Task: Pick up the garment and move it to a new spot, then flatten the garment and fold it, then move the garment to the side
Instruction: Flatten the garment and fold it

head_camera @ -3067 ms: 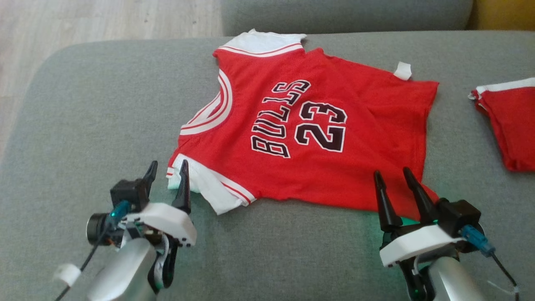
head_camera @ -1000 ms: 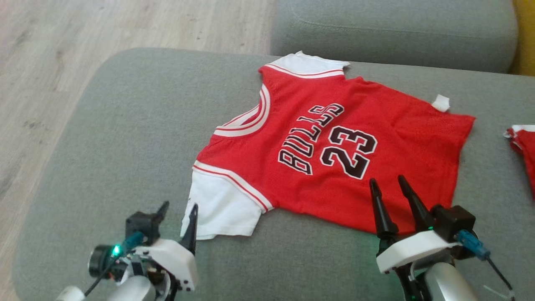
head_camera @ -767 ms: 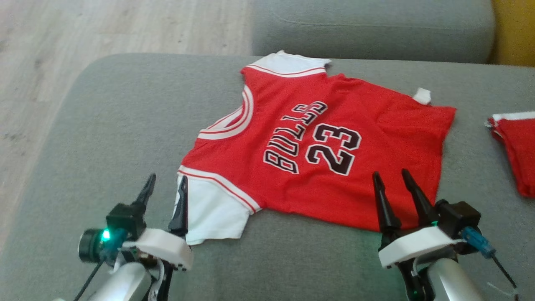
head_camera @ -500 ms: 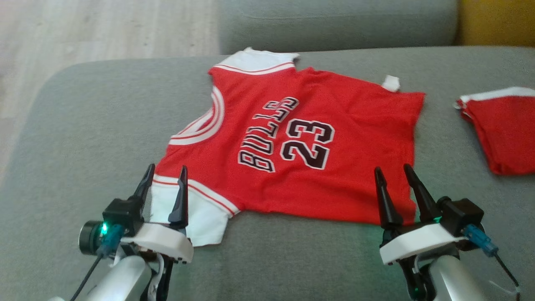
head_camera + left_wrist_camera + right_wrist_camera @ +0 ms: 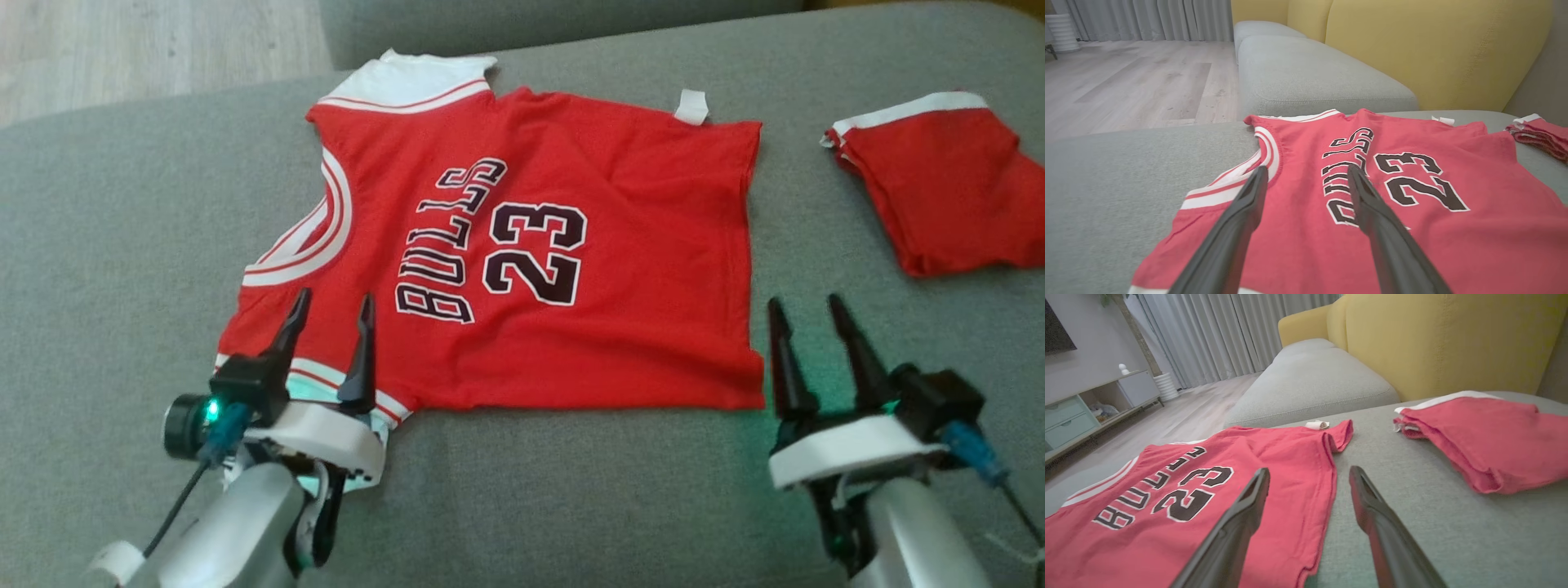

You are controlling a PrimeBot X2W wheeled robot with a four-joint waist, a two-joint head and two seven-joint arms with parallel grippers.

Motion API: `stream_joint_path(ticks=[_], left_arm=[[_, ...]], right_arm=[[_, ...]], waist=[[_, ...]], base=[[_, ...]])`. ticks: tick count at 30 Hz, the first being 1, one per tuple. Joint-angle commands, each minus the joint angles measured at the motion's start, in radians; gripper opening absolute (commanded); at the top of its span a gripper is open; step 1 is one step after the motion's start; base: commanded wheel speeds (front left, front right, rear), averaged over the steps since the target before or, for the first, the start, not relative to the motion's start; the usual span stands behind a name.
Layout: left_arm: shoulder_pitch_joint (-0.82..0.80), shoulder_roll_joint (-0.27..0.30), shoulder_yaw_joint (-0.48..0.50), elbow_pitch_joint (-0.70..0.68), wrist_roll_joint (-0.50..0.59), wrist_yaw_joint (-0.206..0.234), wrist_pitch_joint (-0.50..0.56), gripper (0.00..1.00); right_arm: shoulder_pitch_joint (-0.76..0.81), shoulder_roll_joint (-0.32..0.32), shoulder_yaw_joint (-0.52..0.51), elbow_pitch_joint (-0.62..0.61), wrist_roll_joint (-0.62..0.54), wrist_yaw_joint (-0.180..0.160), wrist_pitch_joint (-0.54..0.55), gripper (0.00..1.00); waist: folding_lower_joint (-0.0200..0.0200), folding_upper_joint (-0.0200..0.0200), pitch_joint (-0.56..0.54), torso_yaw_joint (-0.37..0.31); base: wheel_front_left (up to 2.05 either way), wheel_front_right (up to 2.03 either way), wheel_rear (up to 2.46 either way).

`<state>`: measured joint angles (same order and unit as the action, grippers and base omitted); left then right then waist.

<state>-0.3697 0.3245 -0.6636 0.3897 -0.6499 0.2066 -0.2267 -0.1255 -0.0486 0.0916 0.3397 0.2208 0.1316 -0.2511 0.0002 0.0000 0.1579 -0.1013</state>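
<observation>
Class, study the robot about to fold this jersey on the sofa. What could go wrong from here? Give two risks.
1. The open left gripper hangs over the near sleeve of the jersey; it might pinch only one layer and bunch the cloth.
2. The open right gripper sits by the hem corner, not far from the folded red garment; a wide sweep could disturb that.

The left claw [image 5: 1307, 169] points along a red jersey [image 5: 1474, 237] printed "BULLS 23", its two dark fingers [image 5: 1229, 237] spread wide above the near shoulder. The jersey lies flat on a grey sofa seat [image 5: 1126, 171], a white tag [image 5: 1443, 120] poking out at its far edge. Another red garment [image 5: 1539, 132] lies at the right. A yellow backrest [image 5: 1433, 49] and wood floor [image 5: 1126, 90] lie beyond.
</observation>
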Motion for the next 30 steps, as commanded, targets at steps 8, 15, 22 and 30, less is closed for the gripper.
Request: stream_joint_path(ticks=[8,15,22,30], left_arm=[[-0.083,-0.018,0.023,-0.002,0.015,-0.018,-0.023,1.00],[-0.110,-0.036,0.010,0.009,0.025,-0.029,-0.026,1.00],[-0.121,-0.043,0.005,0.016,0.029,-0.033,-0.028,1.00],[-0.129,-0.042,0.006,0.014,0.026,-0.031,-0.028,1.00]], right_arm=[[-0.228,-0.002,-0.115,0.134,-0.078,-0.001,0.136,1.00],[-0.408,-0.002,-0.152,0.404,-0.100,-0.001,0.317,1.00],[-0.495,-0.002,-0.143,0.597,-0.157,-0.001,0.361,1.00],[-0.577,-0.008,-0.152,0.680,-0.210,-0.001,0.304,0.00]], waist=[[-0.0002,0.0000,0.048,0.049],[-0.0002,0.0000,0.077,0.088],[-0.0002,0.0000,0.092,0.106],[-0.0002,0.0000,0.105,0.123]], base=[[0.00,0.00,0.00],[0.00,0.00,0.00],[0.00,0.00,0.00],[0.00,0.00,0.00]])
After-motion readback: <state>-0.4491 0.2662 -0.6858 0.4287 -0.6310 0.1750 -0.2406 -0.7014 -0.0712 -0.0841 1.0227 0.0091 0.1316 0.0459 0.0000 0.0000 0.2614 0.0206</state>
